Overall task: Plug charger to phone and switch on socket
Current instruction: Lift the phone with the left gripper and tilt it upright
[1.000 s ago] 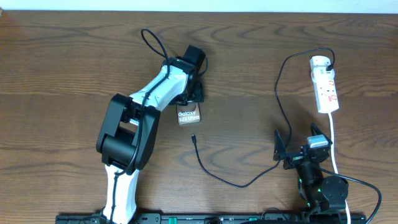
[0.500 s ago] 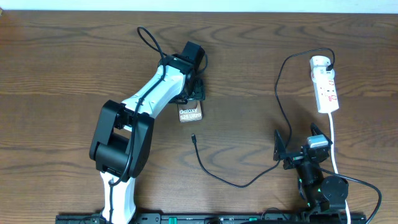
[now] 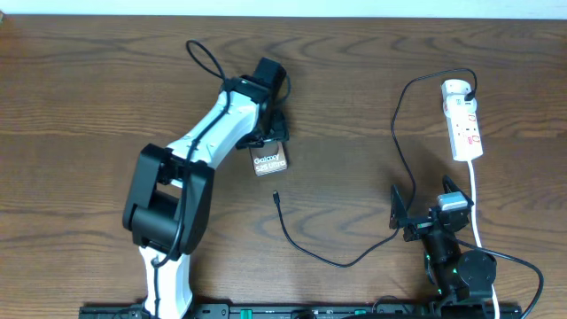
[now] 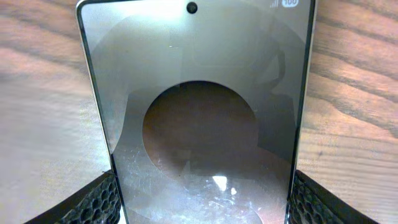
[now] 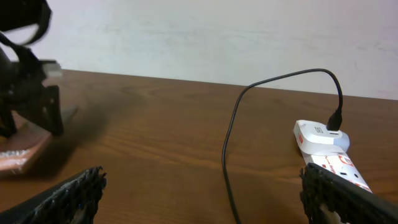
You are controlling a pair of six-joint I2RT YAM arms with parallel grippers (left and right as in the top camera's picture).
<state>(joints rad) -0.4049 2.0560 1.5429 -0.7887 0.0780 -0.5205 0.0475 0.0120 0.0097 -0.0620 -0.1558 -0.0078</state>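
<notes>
At the near edge of the table, on the right side, the right gripper is held well above the wood, pointing almost level. Its fingers are standing as wide apart as they go and are holding nothing. Just beside it the charger is passing: the thin black cable is sagging in a loop toward the near edge, then running away from me past this gripper to the far right. Its tip is lying loose on the wood near the middle, touching nothing, a little nearer to me than the phone. The phone is facing up, with its white lettering showing. I cannot tell if it is resting on the wood or is lifted a little. The left gripper is reaching over the far end of the phone. Its fingers are partly open and are pressing against the two long edges, one on each side, so it is gripping the phone. Farthest away, on the right, the socket is lying lengthwise, well apart from the phone. The charger is sitting plugged in its rounded far end, and the white cord is leading back toward the near edge.
</notes>
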